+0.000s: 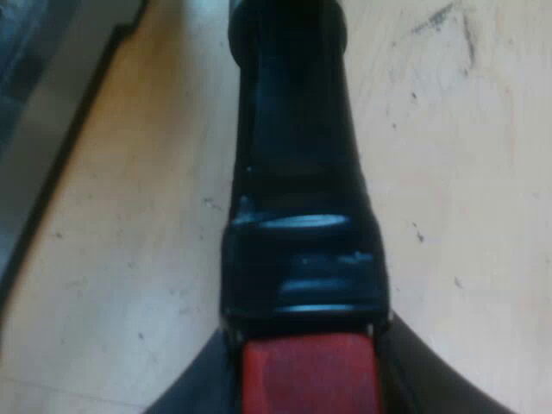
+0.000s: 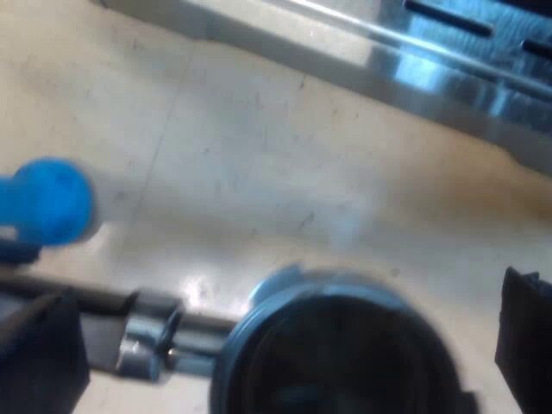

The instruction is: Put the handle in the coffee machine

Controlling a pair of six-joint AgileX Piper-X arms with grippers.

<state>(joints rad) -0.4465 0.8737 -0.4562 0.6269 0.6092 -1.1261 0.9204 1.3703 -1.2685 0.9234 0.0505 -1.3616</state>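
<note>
While my left gripper [image 1: 306, 398] clamps the handle [image 1: 293, 172], right gripper [image 2: 280, 345] spread wide astride holder's basket [image 2: 341, 358], blue tamper [image 2: 47, 203] at ten o'clock.

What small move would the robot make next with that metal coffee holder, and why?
Probably lower and close the right gripper on the metal holder. Its fingers stand open on either side of the holder's round cup, and the holder is not yet in the espresso machine, whose slotted metal tray lies beyond it. A blue tamper stands close by, so I'd go gently.
</note>
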